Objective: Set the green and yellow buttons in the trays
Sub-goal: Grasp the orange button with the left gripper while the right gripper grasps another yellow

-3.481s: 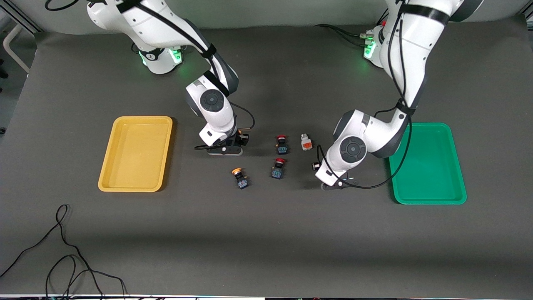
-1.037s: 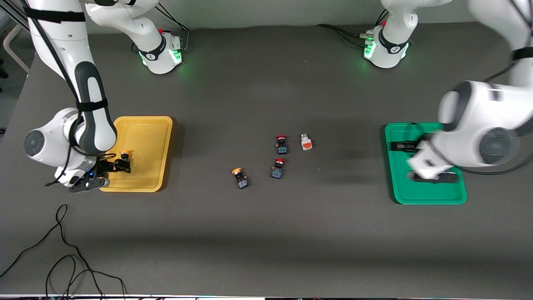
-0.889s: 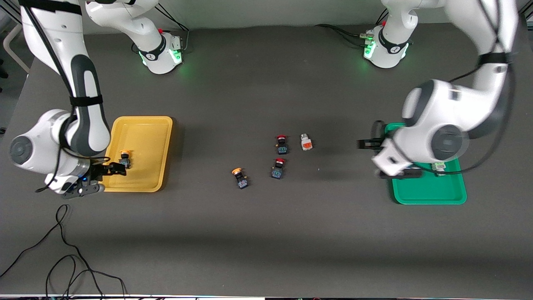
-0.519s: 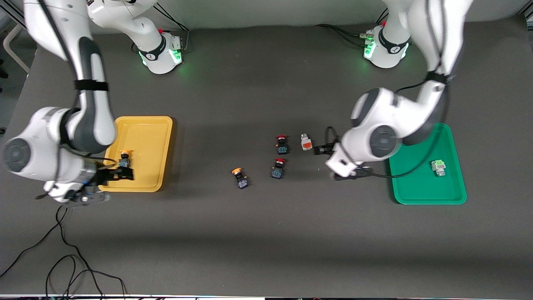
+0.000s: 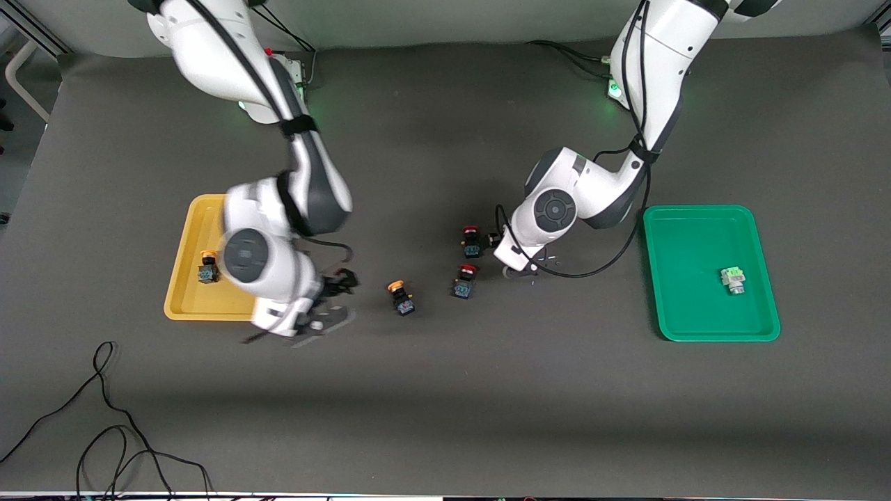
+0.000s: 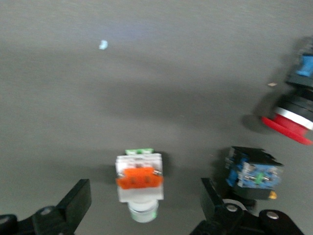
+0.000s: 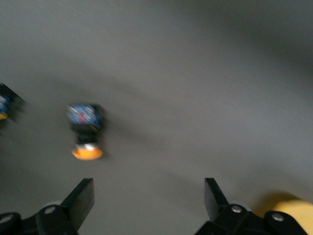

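Left gripper [image 6: 144, 215]: hovering low over the table mat [image 5: 445, 390] at its middle, fingers [image 6: 73, 205] spread wide, gripping nothing. Lying on the mat directly below, between the two fingers and touching neither: white-bodied switch with orange part [image 6: 139, 183]. Sitting just beside one finger: blue body of the upper red-capped switch [image 6: 253, 175]; in the front view, this switch [image 5: 471, 241] showing just beside the left wrist housing. Lying a little farther out: second red-capped switch [image 5: 465, 280], its red cap [image 6: 288, 126] at the edge of the left wrist view. Resting well apart toward the left arm's end of the table: green tray [image 5: 696, 327], holding the white-bodied switch with green part [image 5: 731, 280].

Right gripper [image 7: 146, 210]: hovering over the mat just beside the yellow tray [image 5: 182, 292], fingers [image 7: 80, 200] spread wide, gripping nothing. Lying on the mat near this gripper, toward the table's middle: yellow-capped switch [image 5: 401, 296], showing in the right wrist view [image 7: 85, 129] ahead of the fingers, outside the gap. Resting in the yellow tray, apart from the gripper: second yellow-capped switch [image 5: 206, 267]. Trailing on the mat at the corner nearest the front camera, at the right arm's end: loose black cable [image 5: 104, 431].
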Robot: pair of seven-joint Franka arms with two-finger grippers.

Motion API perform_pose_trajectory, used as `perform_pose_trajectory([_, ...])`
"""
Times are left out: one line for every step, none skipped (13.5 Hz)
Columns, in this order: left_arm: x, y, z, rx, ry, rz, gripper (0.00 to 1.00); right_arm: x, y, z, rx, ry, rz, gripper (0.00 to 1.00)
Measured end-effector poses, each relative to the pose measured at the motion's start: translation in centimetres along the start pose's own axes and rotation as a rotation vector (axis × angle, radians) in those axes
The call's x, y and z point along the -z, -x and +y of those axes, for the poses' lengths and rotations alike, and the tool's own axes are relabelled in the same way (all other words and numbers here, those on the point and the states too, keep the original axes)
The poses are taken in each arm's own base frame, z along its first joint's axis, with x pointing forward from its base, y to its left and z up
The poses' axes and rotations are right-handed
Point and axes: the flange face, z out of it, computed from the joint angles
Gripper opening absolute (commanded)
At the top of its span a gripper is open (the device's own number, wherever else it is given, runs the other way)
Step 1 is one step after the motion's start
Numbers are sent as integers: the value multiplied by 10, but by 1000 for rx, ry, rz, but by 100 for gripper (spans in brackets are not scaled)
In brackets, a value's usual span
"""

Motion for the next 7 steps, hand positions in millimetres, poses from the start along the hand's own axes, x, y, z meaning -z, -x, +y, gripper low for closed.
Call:
perform_pose_trajectory([3, -1, -4, 5, -2, 2, 99, -14, -9, -11, -11, -20, 17, 100])
perform_pose_trajectory([6, 0, -6, 7, -4, 4, 99, -28, -16, -19, -26, -30, 40, 100])
perform_pose_trajectory([8, 1, -8, 7, -5, 6, 99, -42, -21, -28, -37, -33, 62, 100])
perform_pose_trajectory([7, 2, -8, 7, -7, 4, 99, -54, -24, -38, -45, -35, 77, 100])
perform_pose_trajectory([5, 3, -10, 7, -10, 1, 98, -64, -25, -49, -57, -42, 84, 100])
perform_pose_trajectory([2, 4, -11, 8, -14, -2, 98, -72, -25, -60, -72, -49, 83, 100])
perform_pose_trajectory([1, 5, -12, 8, -16, -4, 96, -78, -25, -70, -83, -52, 84, 100])
